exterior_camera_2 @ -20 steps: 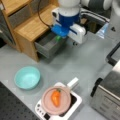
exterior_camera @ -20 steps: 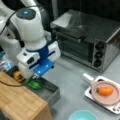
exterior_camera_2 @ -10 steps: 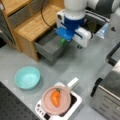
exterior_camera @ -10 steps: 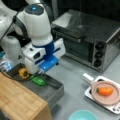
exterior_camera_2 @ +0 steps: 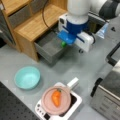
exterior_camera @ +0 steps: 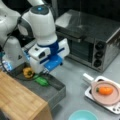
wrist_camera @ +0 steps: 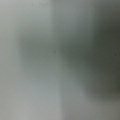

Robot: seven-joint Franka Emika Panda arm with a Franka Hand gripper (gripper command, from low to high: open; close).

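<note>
Gripper low over open drawer, just beside green vegetable and yellow pepper inside; finger spread cannot be told; carrot on pink plate well apart.

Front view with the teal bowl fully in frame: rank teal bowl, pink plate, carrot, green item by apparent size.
1. Pink plate, teal bowl: look alike, not ranked.
2. Carrot.
3. Green item, mostly hidden under the gripper.
</note>
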